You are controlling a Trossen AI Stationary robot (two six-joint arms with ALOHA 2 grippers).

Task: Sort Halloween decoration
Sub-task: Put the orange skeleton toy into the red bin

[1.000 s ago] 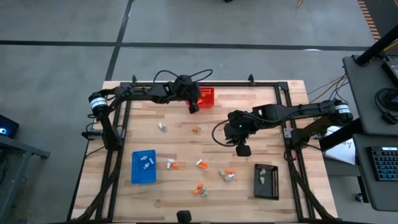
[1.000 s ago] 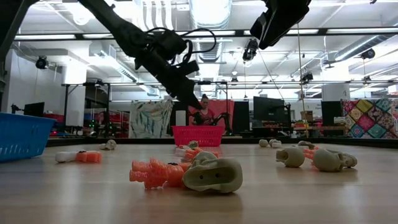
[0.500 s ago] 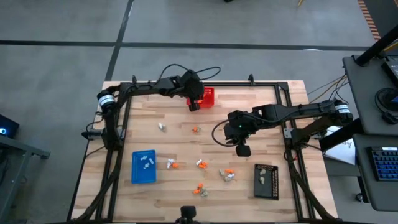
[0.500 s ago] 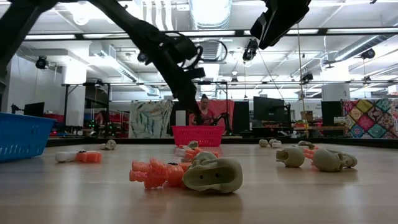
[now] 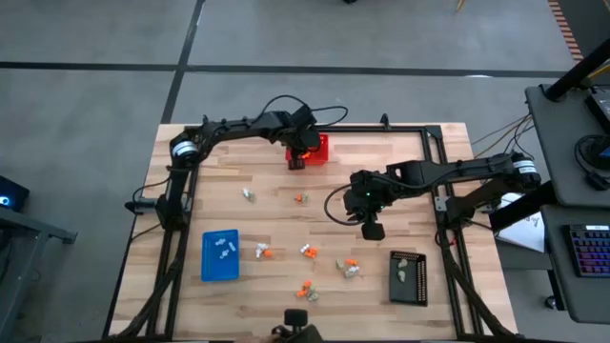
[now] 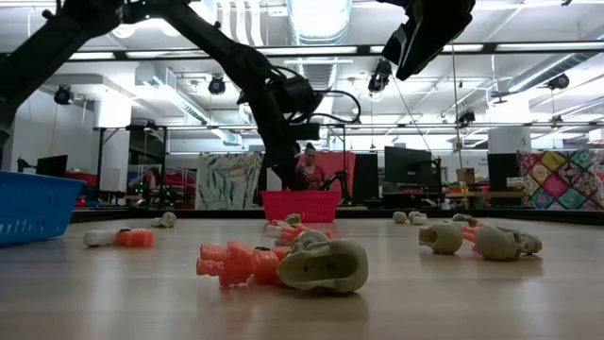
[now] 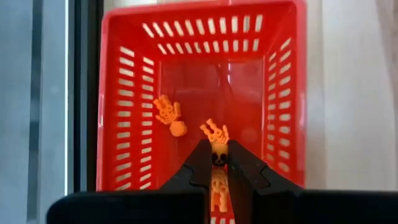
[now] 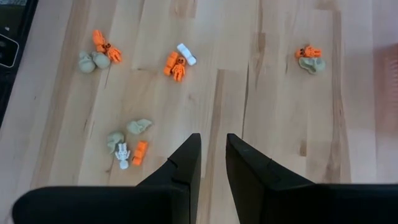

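While your right pincer (image 5: 373, 231) hangs slightly parted and empty over the surface (image 5: 267, 219), your left pincer (image 7: 216, 163) sits above the red basket (image 7: 134, 93), clamped on an orange skeleton (image 7: 216, 138); other trinkets (image 5: 307, 291) lie scattered.

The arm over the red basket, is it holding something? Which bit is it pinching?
Yes. The left gripper is shut on a little orange skeleton above the red basket, pinching its head, so the body and limbs poke out. The right gripper holds nothing.
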